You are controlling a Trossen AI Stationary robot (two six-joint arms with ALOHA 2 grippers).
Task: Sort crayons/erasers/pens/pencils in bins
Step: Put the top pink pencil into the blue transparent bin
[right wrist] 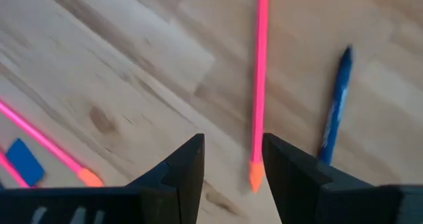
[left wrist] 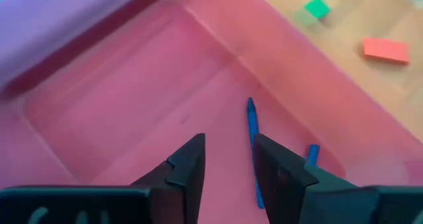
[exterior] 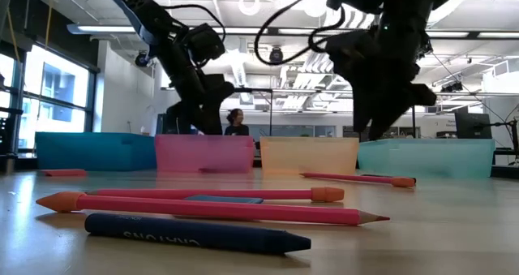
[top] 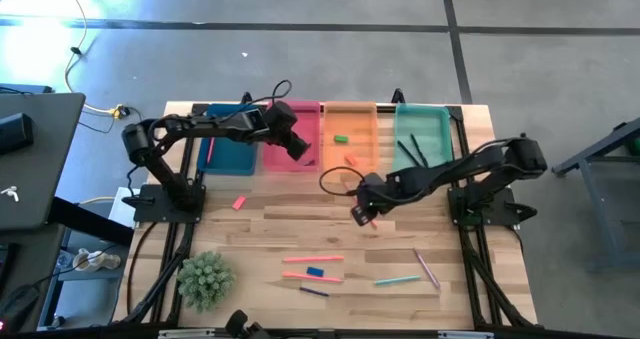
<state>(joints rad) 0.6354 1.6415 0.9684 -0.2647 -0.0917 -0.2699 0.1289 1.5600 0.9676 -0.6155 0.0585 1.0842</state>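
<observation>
In the left wrist view, a blue stick [left wrist: 253, 145] in the pink bin [left wrist: 132, 98] runs down behind one dark finger [left wrist: 284, 178], its lower end showing beside it. A second blue piece [left wrist: 312, 154] shows only a tip. In the right wrist view, a pink pencil [right wrist: 260, 78] and a blue pen [right wrist: 336, 105] are partly cut off or covered. The person [exterior: 236, 122] behind the bins is too small to make out.

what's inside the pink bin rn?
In the pink bin, a blue pen lies on the floor beside the left hand, whose fingers are open above it. A second blue tip shows past one finger; the rest is covered.
</observation>
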